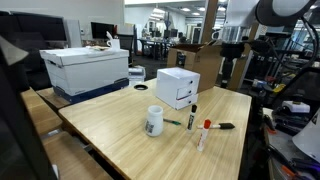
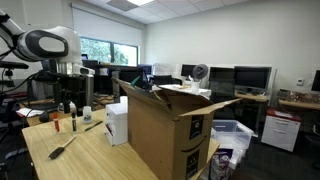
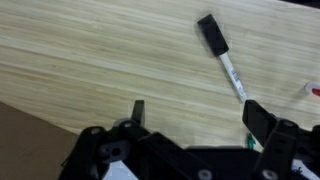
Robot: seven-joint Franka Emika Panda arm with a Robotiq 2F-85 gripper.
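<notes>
1. Open-plan office with desks and monitors behind. A pale wooden table point(image 1: 110, 135) fills the foreground in both exterior views and carries everything you work with.
2. Tall cardboard box point(image 2: 165, 130), flaps up, stands on the table in an exterior view and hides much of the surface from that side.
3. Lidded white box point(image 1: 85, 62), with a blue bottom band, at a far corner of the table.
4. Small white box point(image 1: 178, 87), upright near the table's middle.
5. Gripper point(image 3: 198, 118): released, jaws spread wide and holding nothing. It hangs well above the wood and touches no object. Judged from this, you are at the approach step, hovering before any grasp.
6. White cup point(image 1: 154, 121), upright, near the pens.
7. Foam brush, with black head and white handle, lies flat on bare wood ahead of the fingers point(image 3: 258, 117) in the wrist view. It is slanted across the grain and is the thing nearest your gripper. A move onto it would call for shifting forward until the handle sits between the jaws, turning the wrist so they straddle it crosswise, then lowering close to the wood.
8. Red-capped pen point(image 1: 205, 131) stands upright and green pen point(image 1: 175, 122) lies flat near the cup. Only slivers of red and green show at the wrist view's edges.
</notes>
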